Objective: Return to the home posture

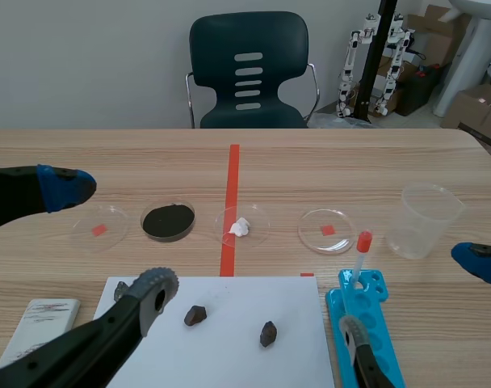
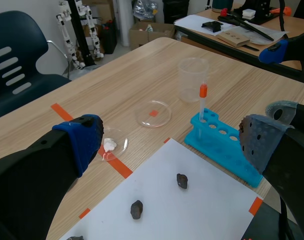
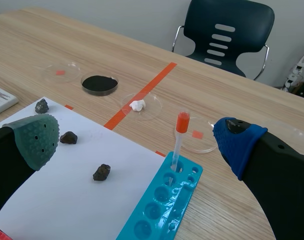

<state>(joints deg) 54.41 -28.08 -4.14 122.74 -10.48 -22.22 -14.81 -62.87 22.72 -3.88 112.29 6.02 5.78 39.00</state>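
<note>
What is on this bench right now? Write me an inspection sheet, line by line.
Surface: wooden table with orange-red tape marks; a white paper sheet at its near edge.
Job's things: nothing seen beyond the arms.
Clutter: dish of black powder; dish with a white lump; two empty dishes; clear cup; blue rack holding one orange-capped tube; three stones on the paper; flat white device beside it.
Grippers: left gripper open, empty; right gripper open, empty.
Cables: nothing seen.
Surroundings: dark chair, small robot figures, cardboard boxes.
</note>
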